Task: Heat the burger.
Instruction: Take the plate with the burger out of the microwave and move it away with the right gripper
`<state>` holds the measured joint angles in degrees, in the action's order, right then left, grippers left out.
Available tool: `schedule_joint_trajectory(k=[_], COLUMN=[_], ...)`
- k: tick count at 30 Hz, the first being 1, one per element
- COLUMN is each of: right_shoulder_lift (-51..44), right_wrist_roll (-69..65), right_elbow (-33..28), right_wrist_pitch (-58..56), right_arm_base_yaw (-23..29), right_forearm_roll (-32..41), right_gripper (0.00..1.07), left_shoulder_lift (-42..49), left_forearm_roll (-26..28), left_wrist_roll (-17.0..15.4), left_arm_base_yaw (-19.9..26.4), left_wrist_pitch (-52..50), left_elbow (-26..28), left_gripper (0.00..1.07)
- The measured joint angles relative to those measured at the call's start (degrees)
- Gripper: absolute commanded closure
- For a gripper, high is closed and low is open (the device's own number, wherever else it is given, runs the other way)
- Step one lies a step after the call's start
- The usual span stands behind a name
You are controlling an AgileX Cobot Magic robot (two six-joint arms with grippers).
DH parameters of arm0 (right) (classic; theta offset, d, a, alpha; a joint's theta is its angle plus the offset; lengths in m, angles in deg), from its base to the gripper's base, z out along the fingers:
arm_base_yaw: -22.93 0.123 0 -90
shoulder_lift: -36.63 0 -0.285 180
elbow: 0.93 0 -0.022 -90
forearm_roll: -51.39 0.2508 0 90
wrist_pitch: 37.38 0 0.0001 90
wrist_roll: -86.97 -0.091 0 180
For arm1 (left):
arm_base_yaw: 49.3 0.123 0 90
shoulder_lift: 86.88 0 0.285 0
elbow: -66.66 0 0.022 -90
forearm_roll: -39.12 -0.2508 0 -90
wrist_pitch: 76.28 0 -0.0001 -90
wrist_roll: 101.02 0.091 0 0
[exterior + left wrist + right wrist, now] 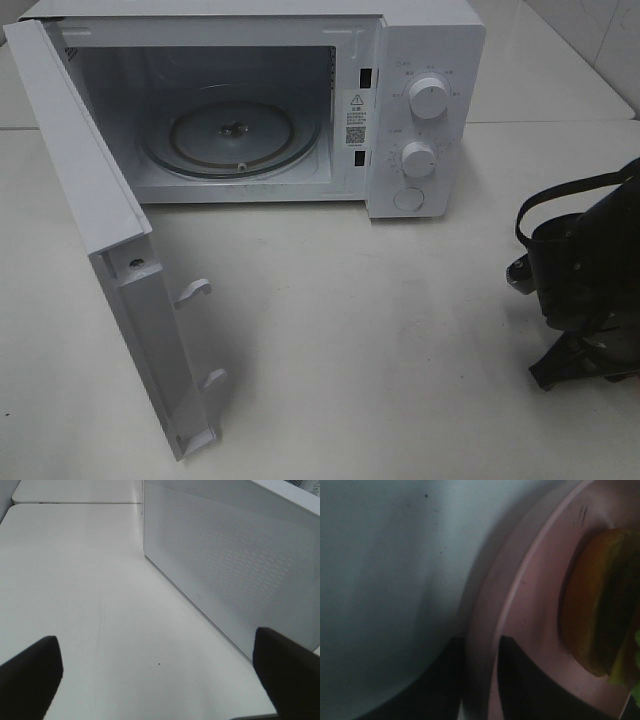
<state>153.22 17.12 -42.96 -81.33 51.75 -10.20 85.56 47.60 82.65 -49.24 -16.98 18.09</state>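
Right gripper (480, 680) jaws straddle the plate (530, 610) rim, grip unclear; burger (600, 605) just beyond.

White tabletop (330, 330) under even light, pale tiled wall (590, 30) behind.

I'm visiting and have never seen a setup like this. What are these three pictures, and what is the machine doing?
This is a two-armed robot, each arm ending in a gripper. One picture looks down from a high camera: a white microwave on a white table, its door swung open, its glass turntable bare. The dark shape at the right is the right arm.

The other two come from cameras on the wrists. The left gripper is open and empty beside the microwave. The right wrist view shows, very close, a pink plate carrying the burger, with dark fingers either side of the rim; the grip itself is unclear.
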Motion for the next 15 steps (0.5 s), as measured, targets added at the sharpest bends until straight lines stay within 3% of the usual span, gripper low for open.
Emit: schedule_joint_trajectory(k=[1,4,15], right_shoulder_lift=[-0.4,-2.1,-15.0], right_wrist_roll=[1.1,3.6,20.3], right_elbow=[0.5,1.4,2.9], right_wrist_pitch=[-0.5,-0.5,0.5], right_arm_base_yaw=[0.0,0.0,0.0], right_forearm_roll=[0.6,2.5,14.1], right_gripper=[0.59,0.52,0.44], left_shoulder_lift=[0.0,0.0,0.0], left_forearm_roll=[0.0,0.0,0.0], left_wrist_roll=[0.0,0.0,0.0], left_arm_base_yaw=[0.0,0.0,0.0], left_wrist_pitch=[0.0,0.0,0.0], left_elbow=[0.0,0.0,0.0], left_gripper=[0.09,0.09,0.09])
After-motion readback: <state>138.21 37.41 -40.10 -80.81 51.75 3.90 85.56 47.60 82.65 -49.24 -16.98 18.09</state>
